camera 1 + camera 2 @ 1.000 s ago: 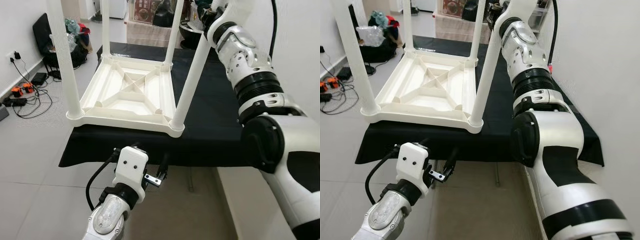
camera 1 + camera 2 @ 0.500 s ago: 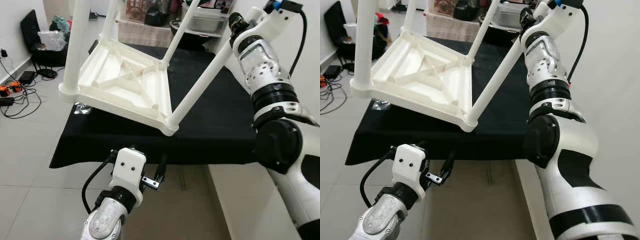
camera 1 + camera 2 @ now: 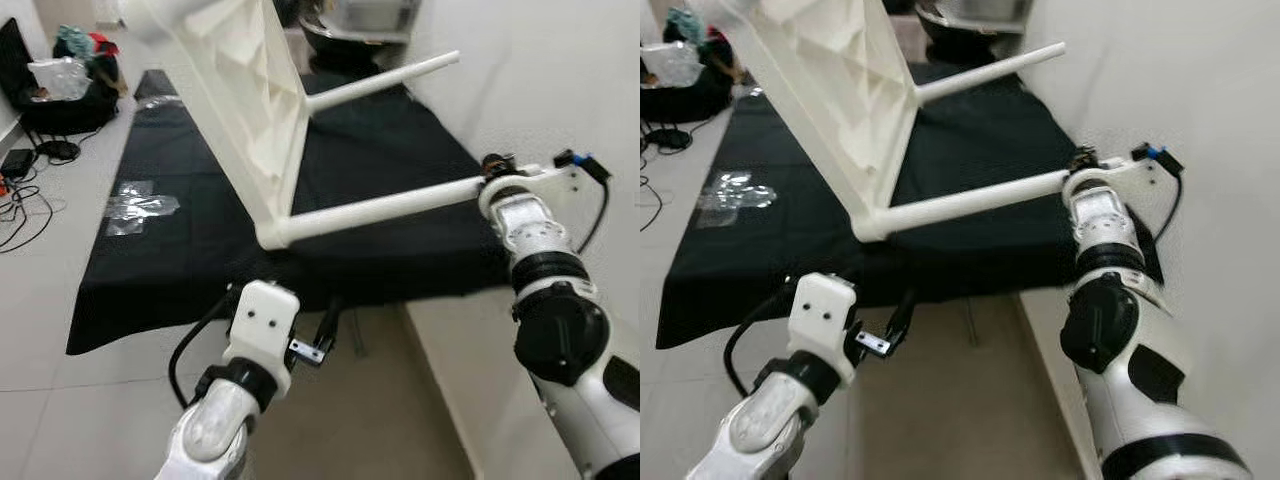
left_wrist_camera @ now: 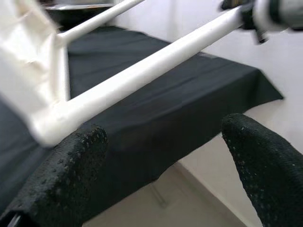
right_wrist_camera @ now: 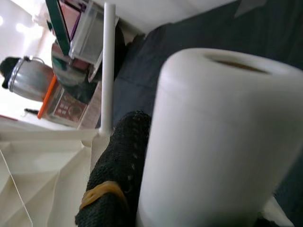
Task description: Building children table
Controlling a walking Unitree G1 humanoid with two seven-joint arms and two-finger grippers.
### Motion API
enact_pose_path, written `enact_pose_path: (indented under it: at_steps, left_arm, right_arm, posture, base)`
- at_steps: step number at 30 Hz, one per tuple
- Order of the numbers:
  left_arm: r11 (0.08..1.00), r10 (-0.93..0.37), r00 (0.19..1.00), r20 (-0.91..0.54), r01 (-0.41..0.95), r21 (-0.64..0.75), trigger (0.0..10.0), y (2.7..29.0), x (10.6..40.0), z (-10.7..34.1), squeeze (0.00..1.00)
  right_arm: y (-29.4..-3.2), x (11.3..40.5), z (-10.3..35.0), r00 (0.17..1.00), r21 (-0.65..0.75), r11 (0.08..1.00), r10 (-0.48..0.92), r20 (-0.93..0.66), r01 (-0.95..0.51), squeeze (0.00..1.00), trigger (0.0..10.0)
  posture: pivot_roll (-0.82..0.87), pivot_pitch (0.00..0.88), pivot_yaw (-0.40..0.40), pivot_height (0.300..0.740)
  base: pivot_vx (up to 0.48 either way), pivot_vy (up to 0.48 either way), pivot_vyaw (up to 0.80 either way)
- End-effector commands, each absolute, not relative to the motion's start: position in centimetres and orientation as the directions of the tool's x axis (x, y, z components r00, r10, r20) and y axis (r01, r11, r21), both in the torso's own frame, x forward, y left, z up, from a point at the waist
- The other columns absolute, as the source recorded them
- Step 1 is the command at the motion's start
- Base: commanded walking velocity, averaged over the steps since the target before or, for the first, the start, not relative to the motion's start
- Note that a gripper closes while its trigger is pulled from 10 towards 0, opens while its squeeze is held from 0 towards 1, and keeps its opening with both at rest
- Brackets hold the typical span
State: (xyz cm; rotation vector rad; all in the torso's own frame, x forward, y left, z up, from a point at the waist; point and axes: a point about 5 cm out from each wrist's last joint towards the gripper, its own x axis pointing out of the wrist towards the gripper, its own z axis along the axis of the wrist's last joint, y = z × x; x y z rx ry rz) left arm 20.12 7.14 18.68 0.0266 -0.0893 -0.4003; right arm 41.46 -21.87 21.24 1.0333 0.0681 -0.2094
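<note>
The white plastic children's table (image 3: 236, 90) is tipped on its side over the black cloth (image 3: 170, 260), with its ribbed underside facing right. Its legs stick out level toward the right wall. My right gripper (image 3: 488, 172) is shut on the tip of the near leg (image 3: 380, 207). In the right wrist view, that leg's end (image 5: 218, 142) looms large beside a black finger (image 5: 118, 175). My left gripper (image 3: 320, 335) hangs low in front of the cloth's front edge. Its fingers (image 4: 61, 175) are spread wide with nothing between them.
A crumpled piece of clear plastic (image 3: 140, 205) lies on the cloth to the left. Bags (image 3: 60, 75) and cables (image 3: 20, 170) clutter the floor at far left. A white wall (image 3: 560, 80) stands close on the right. A metal pot (image 3: 350, 20) sits at the back.
The table has swung from lying upside down on the cloth to standing on its side. My right gripper came down and to the right with the leg. The camera view shifted too.
</note>
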Motion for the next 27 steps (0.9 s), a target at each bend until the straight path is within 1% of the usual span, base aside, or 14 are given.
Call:
enact_pose_path:
  at_steps: [1,2,4,5,7,8,11,14,15,21,22,24,27]
  left_arm:
    - [0.920,-0.392,0.917,0.077,0.390,0.040,10.0,7.1,19.9,18.8,0.00]
    - [0.919,-0.393,0.916,0.076,0.391,0.041,10.0,7.1,20.0,18.8,0.00]
    - [0.919,-0.394,0.916,0.076,0.392,0.041,10.0,7.1,20.0,18.8,0.00]
    - [0.918,-0.397,0.915,0.078,0.395,0.040,10.0,7.0,20.0,18.8,0.00]
    - [0.918,-0.398,0.914,0.079,0.396,0.037,10.0,6.9,20.0,18.9,0.00]
    - [0.916,-0.401,0.913,0.082,0.399,0.041,10.0,6.8,20.0,19.0,0.00]
    - [0.916,-0.402,0.912,0.084,0.399,0.045,10.0,6.8,20.0,19.0,0.00]
    - [0.916,-0.401,0.912,0.084,0.398,0.044,10.0,6.7,20.0,19.1,0.00]
    - [0.917,-0.400,0.913,0.085,0.398,0.044,10.0,6.8,19.9,19.1,0.00]
    - [0.917,-0.399,0.913,0.085,0.396,0.047,10.0,6.9,19.8,19.2,0.00]
    - [0.916,-0.400,0.913,0.083,0.397,0.047,10.0,6.9,19.8,19.2,0.00]
    - [0.916,-0.400,0.913,0.083,0.397,0.047,10.0,6.9,19.8,19.2,0.00]
    - [0.914,-0.406,0.910,0.080,0.403,0.049,10.0,6.9,19.7,19.3,0.00]
  right_arm:
    - [-19.0,40.8,17.0,0.945,0.688,0.674,-0.042,-0.325,0.267,0.00,0.0]
    - [-18.2,41.1,17.4,0.951,0.696,0.678,-0.017,-0.309,0.238,0.00,0.0]
    - [-17.7,41.2,17.7,0.955,0.702,0.677,-0.002,-0.298,0.220,0.00,0.0]
    - [-16.5,41.5,18.5,0.959,0.701,0.690,0.034,-0.281,0.180,0.00,10.0]
    - [-16.0,41.6,18.7,0.957,0.699,0.693,0.045,-0.286,0.176,0.00,10.0]
    - [-15.2,41.7,18.9,0.956,0.705,0.690,0.062,-0.288,0.167,0.00,10.0]
    - [-14.7,41.7,18.9,0.953,0.713,0.681,0.073,-0.294,0.168,0.00,10.0]
    - [-14.6,41.6,18.6,0.948,0.722,0.667,0.074,-0.310,0.184,0.00,10.0]
    - [-15.1,41.3,17.6,0.940,0.726,0.649,0.050,-0.338,0.227,0.00,10.0]
    - [-15.6,41.0,16.5,0.928,0.737,0.619,0.034,-0.372,0.273,0.00,10.0]
    - [-15.0,41.0,16.6,0.930,0.744,0.621,0.064,-0.361,0.247,0.00,10.0]
    - [-14.8,41.0,16.6,0.931,0.745,0.623,0.071,-0.358,0.239,0.00,10.0]
    - [-13.1,41.2,17.2,0.934,0.762,0.619,0.124,-0.335,0.191,0.00,10.0]
  posture:
    - [0.09,0.168,-0.099,0.740]
    - [0.09,0.167,-0.101,0.740]
    - [0.09,0.167,-0.101,0.740]
    - [0.08,0.167,-0.099,0.740]
    - [0.08,0.167,-0.102,0.740]
    - [0.08,0.169,-0.105,0.740]
    - [0.08,0.170,-0.106,0.740]
    - [0.08,0.172,-0.108,0.740]
    - [0.08,0.172,-0.108,0.740]
    - [0.09,0.183,-0.105,0.740]
    - [0.09,0.186,-0.105,0.740]
    - [0.09,0.186,-0.105,0.740]
    - [0.09,0.197,-0.104,0.740]
  base:
    - [0.000,0.000,0.00]
    - [0.000,0.000,0.00]
    - [0.000,0.000,0.00]
    - [0.000,0.000,0.00]
    - [0.000,0.000,0.00]
    - [0.000,0.000,0.00]
    - [0.000,0.000,0.00]
    - [0.000,0.000,0.00]
    - [0.000,0.000,0.00]
    - [0.000,0.000,0.00]
    - [0.000,0.000,0.00]
    - [0.000,0.000,0.00]
    - [0.000,0.000,0.00]
